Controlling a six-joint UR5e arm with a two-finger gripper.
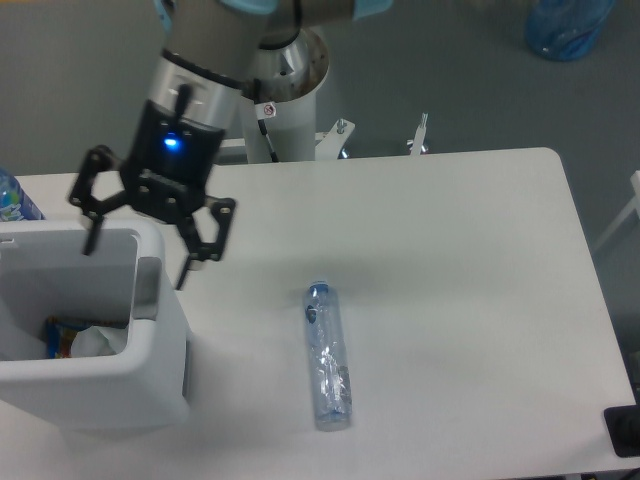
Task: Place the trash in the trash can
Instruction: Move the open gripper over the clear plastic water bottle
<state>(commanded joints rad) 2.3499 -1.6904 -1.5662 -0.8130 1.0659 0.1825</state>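
A crushed clear plastic bottle (328,357), blue cap end pointing away, lies flat near the middle of the white table (450,250). The white boxy trash can (95,380) stands at the front left, its grey tab (147,287) on the right rim. Inside it I see a bit of white crumpled wrapper (92,340) beside a colourful packet. My gripper (140,255) hangs above the can's right rim, fingers spread wide open, holding nothing. The bottle is well to its right.
A blue-labelled water bottle (12,200) peeks in at the far left edge behind the can. The robot's white pedestal (280,100) stands behind the table. A blue bag (565,25) lies on the floor at the top right.
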